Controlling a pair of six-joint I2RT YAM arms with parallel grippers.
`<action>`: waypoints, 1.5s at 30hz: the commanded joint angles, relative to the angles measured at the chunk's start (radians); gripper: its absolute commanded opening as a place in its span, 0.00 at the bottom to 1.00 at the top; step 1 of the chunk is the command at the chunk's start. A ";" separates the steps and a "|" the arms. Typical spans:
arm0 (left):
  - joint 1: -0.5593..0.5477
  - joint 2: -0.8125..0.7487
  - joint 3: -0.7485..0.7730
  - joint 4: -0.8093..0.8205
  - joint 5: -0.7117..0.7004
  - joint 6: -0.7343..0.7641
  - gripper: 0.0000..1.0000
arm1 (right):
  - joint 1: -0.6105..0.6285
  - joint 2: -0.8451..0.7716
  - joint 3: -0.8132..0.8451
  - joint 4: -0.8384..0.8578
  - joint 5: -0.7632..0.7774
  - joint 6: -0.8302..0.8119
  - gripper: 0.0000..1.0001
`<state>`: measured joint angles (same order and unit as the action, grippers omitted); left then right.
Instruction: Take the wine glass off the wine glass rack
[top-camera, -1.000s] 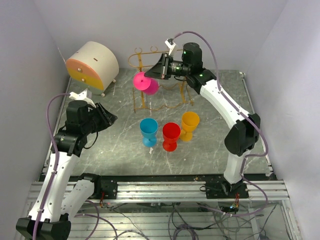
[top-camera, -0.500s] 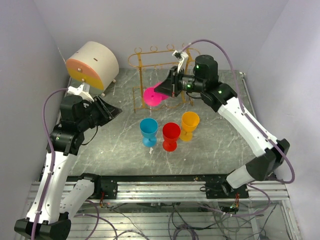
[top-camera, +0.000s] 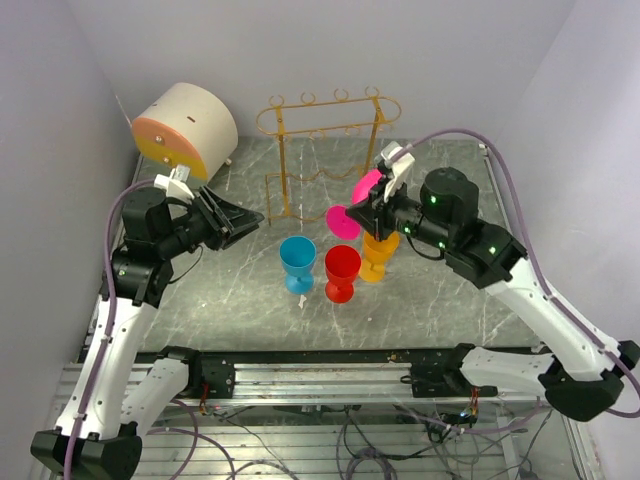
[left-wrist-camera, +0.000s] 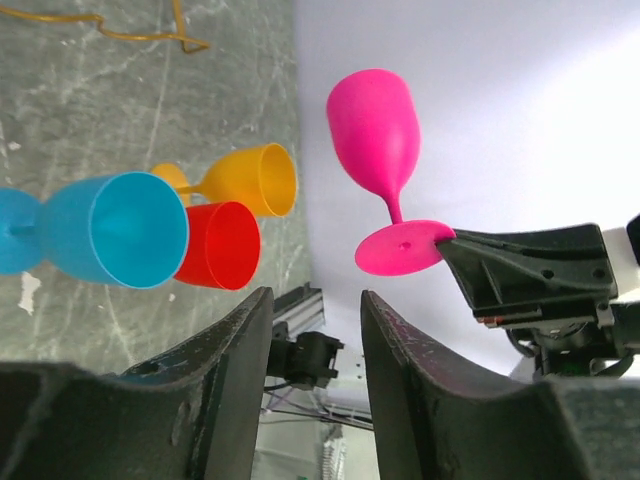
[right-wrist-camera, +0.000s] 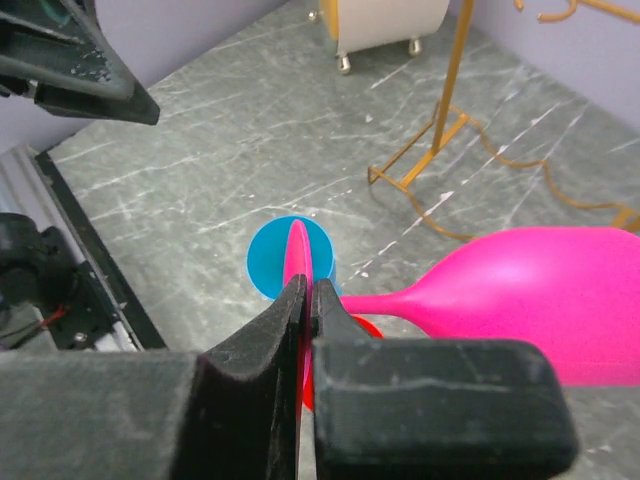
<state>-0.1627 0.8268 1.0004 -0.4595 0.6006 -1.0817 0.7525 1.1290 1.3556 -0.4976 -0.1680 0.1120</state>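
Observation:
The pink wine glass (top-camera: 366, 188) is off the golden wire rack (top-camera: 282, 170) and hangs tilted in the air above the orange glass. My right gripper (top-camera: 368, 213) is shut on the edge of its round foot. In the right wrist view the fingers (right-wrist-camera: 306, 300) pinch the foot edge-on and the bowl (right-wrist-camera: 540, 300) points right. The rack (right-wrist-camera: 450, 95) stands behind with nothing hanging on it. My left gripper (top-camera: 248, 217) is open and empty, left of the glasses. The left wrist view shows the pink glass (left-wrist-camera: 372, 130) beyond the open jaws (left-wrist-camera: 315, 310).
A blue glass (top-camera: 297, 255), a red glass (top-camera: 341, 268) and an orange glass (top-camera: 379, 245) stand together mid-table, just under the pink glass. A cream round drawer box (top-camera: 185, 125) sits at the back left. The grey marble table (top-camera: 230, 300) is walled on three sides.
My right arm has pulled the pink glass off the rack and carried it forward and right, over the standing glasses. My left gripper has moved slightly right, toward the centre.

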 joint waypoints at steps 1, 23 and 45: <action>0.000 -0.007 -0.016 0.088 0.108 -0.098 0.53 | 0.105 -0.060 -0.037 0.052 0.221 -0.162 0.00; 0.000 -0.116 -0.210 0.401 0.264 -0.511 0.57 | 0.586 0.066 -0.312 0.836 0.752 -0.790 0.00; 0.000 -0.120 -0.278 0.444 0.280 -0.531 0.57 | 0.751 0.143 -0.478 1.118 0.717 -1.125 0.00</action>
<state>-0.1627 0.7132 0.7254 -0.0483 0.8341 -1.5974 1.4830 1.2755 0.8944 0.5556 0.5869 -0.9668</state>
